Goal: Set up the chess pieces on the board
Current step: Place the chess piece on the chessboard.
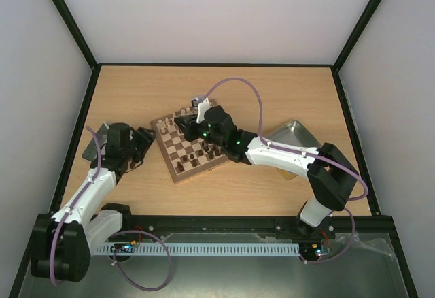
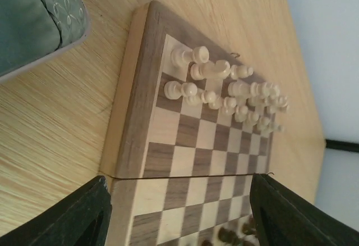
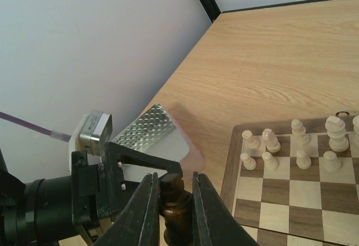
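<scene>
**Placing a dark piece, right arm.** The right gripper (image 3: 175,178) has its fingers clenched on a dark brown chess piece (image 3: 178,218). It holds the piece clear of the table (image 3: 291,60), by the board's left side near the cream-side corner, with the textured metal tray (image 3: 147,127) beyond that side.

In the right wrist view the piece's long axis runs along the fingers, with its rounded head toward the fingertips. Its base is out of frame, so it cannot be told whether the piece hangs plumb to the board.

The cream pieces (image 3: 297,147) stand upright in two ranks along the board's far edge. A cluster of dark pieces (image 2: 231,236) stands at the opposite side of the board.

The left gripper (image 2: 179,201) hovers beside the board's edge with its fingers spread wide, holding nothing. In its own view the board's fold line lies between them.

**Judged step:** carrying the dark piece to an open square on the dark side of the board.

- **Travel:** the piece should pass high over the cream ranks, since a low pass could topple them.
- **Descent:** it should come down with its axis square to the board and its base centred in one check.
- **Release:** the fingers should part only once the base rests flat.
- **Likely fault:** the grip appears to sit high on the piece, near the head, so the piece may tilt on contact.
</scene>
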Robot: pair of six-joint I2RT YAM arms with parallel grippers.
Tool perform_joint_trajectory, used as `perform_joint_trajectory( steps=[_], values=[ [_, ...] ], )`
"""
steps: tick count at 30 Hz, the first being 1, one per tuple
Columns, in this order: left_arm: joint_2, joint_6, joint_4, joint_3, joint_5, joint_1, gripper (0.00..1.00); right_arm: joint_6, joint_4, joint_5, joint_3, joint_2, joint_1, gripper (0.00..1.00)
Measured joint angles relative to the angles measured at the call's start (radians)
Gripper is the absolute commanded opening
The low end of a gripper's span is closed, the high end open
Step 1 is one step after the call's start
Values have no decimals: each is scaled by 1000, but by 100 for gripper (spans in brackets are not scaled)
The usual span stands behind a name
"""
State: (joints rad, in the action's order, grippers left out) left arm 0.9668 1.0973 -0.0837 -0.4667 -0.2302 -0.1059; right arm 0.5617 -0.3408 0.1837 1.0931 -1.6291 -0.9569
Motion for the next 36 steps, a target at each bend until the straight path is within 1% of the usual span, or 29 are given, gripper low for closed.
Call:
perform_joint_trajectory(
  steps=[3, 6, 9, 13, 17, 23, 27, 32, 34, 36],
  values=[
    [-21, -90, -29, 0, -10, 0, 67, 23, -2, 0, -8, 0, 0, 10],
    [-66, -160, -7, 0, -73, -11, 65, 69, -1, -7, -11, 0, 0, 10],
    [-122, -212, 59, 2, -143, -62, 64, 140, -6, -20, -11, 5, 2, 11],
    [-203, -260, 175, 29, -221, -147, 65, 276, -27, -22, -15, 21, 21, 11],
    [-252, -259, 309, 76, -320, -187, 64, 365, -55, 11, -22, 51, 50, 11],
    [-235, -238, 437, 79, -414, -200, 58, 427, -75, 66, -25, 93, 60, 11],
    [-192, -220, 483, 67, -435, -207, 55, 443, -83, 101, -31, 110, 60, 11],
    [-144, -201, 534, 38, -444, -215, 56, 446, -84, 137, -38, 112, 60, 11],
    [-134, -192, 557, 35, -449, -217, 52, 445, -84, 148, -42, 113, 60, 11],
    [-126, -182, 576, 33, -452, -217, 46, 444, -83, 160, -44, 113, 60, 11]
  ],
)
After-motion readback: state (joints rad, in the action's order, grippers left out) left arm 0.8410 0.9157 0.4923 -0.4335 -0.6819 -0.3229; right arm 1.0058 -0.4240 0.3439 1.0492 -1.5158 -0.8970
